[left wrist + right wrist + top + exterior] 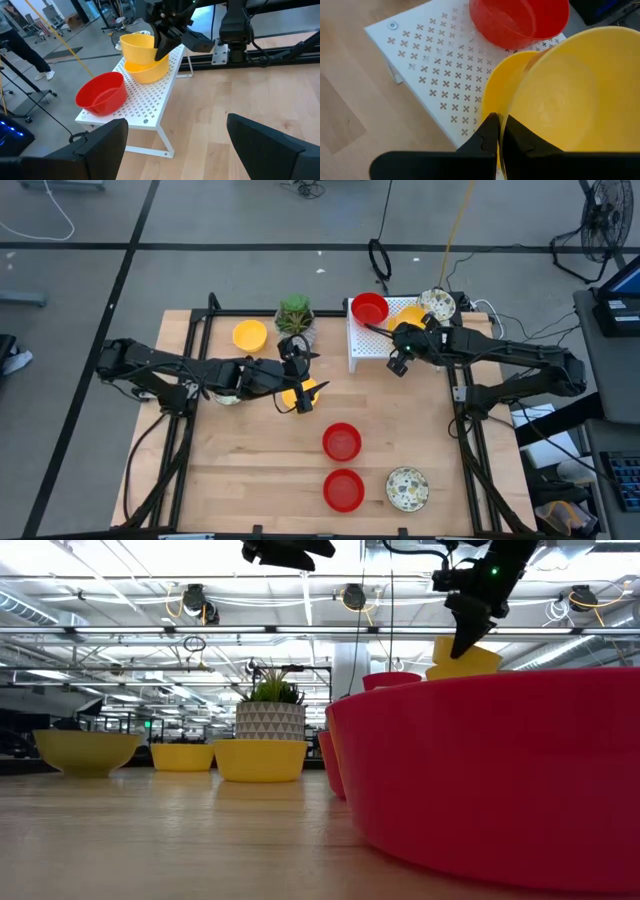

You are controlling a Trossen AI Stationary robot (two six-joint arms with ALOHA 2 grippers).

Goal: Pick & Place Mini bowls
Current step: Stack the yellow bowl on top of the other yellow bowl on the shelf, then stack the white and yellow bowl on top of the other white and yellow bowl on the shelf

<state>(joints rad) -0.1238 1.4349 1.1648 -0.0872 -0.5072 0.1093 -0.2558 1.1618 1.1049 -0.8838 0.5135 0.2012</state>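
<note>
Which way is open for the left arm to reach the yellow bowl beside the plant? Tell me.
Probably yes, from above: the yellow bowl sits on bare table near the left tool, which is open and empty. The plant and another yellow bowl stand nearby.

Yellow bowl (570, 95) tilted atop another yellow (502, 95) on rack — red bowl (520, 20) beside, others scattered on table.

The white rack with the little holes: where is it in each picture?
High view: rack, back of the table, right of the plant.
Low view: not visible.
Left wrist view: rack, centre-left.
Right wrist view: rack, upper left.
Shared landmark: red bowl on it.
</note>
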